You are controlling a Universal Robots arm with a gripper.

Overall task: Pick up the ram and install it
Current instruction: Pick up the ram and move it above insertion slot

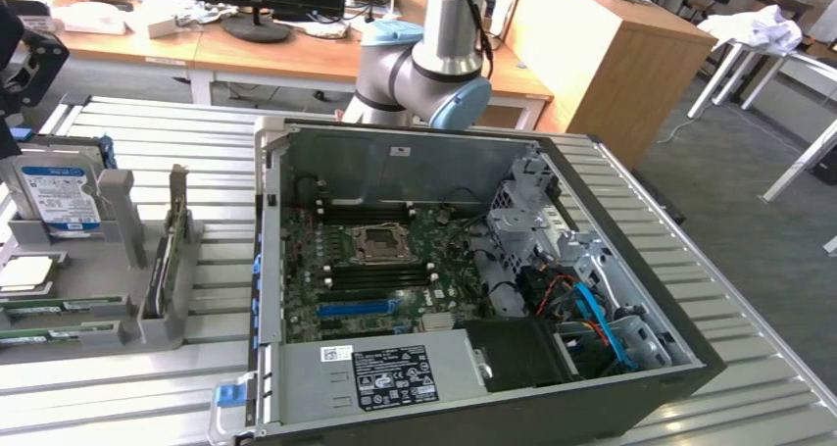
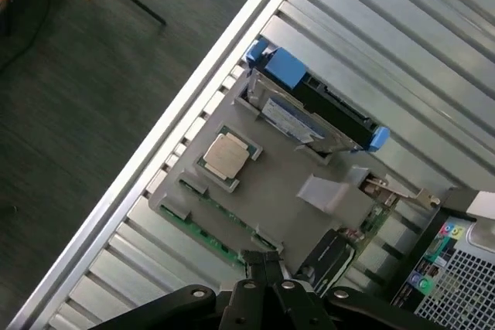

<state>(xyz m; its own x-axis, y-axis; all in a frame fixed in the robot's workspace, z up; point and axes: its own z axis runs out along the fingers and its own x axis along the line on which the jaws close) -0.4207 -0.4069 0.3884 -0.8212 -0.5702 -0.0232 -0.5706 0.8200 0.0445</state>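
The ram [image 1: 29, 309] is a thin green stick standing on its long edge in the grey holder [image 1: 112, 299] at the exterior view's left, with a second green stick [image 1: 29, 335] just in front of it. In the wrist view the ram [image 2: 203, 234] runs along the holder's edge. My gripper [image 2: 264, 265] hangs high above that edge, its dark fingers pressed together with nothing between them. It shows as a black shape [image 1: 24, 83] at the exterior view's left edge. The open computer case [image 1: 274, 270] holds the motherboard [image 1: 372, 270] with dark memory slots around the processor socket.
The holder also carries a hard drive with a blue-white label [image 1: 59, 201], a processor chip [image 2: 226, 155] and an upright card [image 1: 164, 260]. A blue slot strip [image 1: 356, 309] and a power supply [image 1: 392, 372] sit in the case. The slatted metal table [image 1: 732, 299] ends near the dark floor [image 2: 69, 113].
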